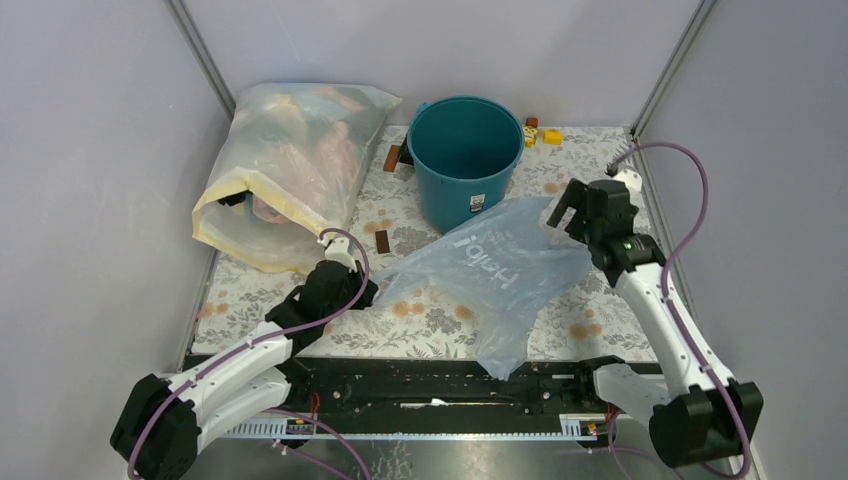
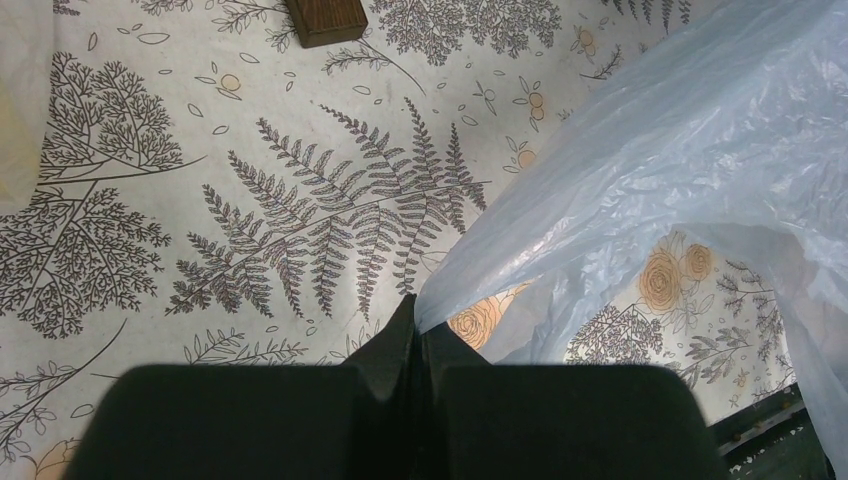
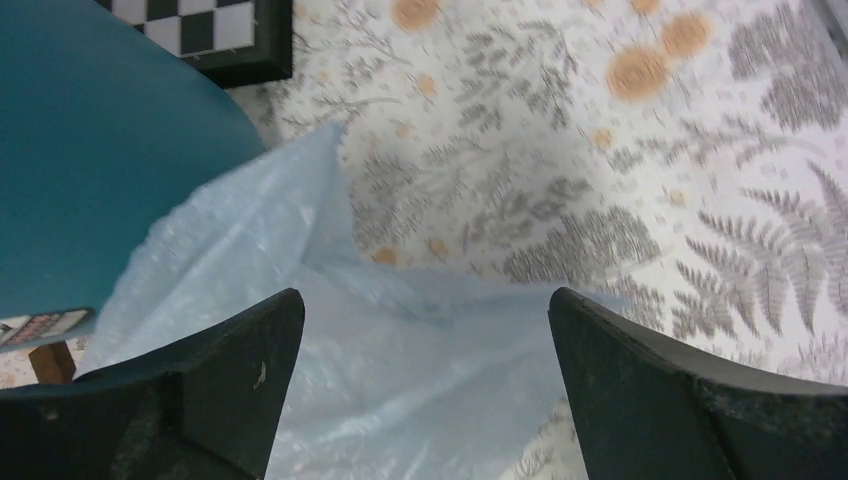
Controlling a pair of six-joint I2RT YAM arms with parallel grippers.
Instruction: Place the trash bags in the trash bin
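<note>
Pale blue plastic, thin and crinkled, made up the bag (image 1: 490, 270), and it lay wholly outside the bin. One end drooped over the near edge of the table (image 1: 590, 320), and the rest spread across the middle.

At the bag's left corner, the left gripper (image 2: 412, 310) was closed, with a fold of the plastic pinched between its fingertips. Further back, by the right edge, the right gripper (image 3: 425, 310) hung with its fingers spread wide. It held nothing, and the bag's far right corner lay beneath it.

Beyond that, the bag's far edge reached the near side of the bin (image 1: 465, 150), which stood upright towards the far edge. No part of the bag had crossed the rim.

A yellowish sack (image 1: 290, 170) lay at the far left corner, and small blocks (image 1: 540, 132) sat just behind the bin.

By this showing, the placing itself was not yet begun. Only one corner was secured. The loose sheet looked wider than the bin's mouth, so it probably needed gathering and lifting over the rim.
</note>
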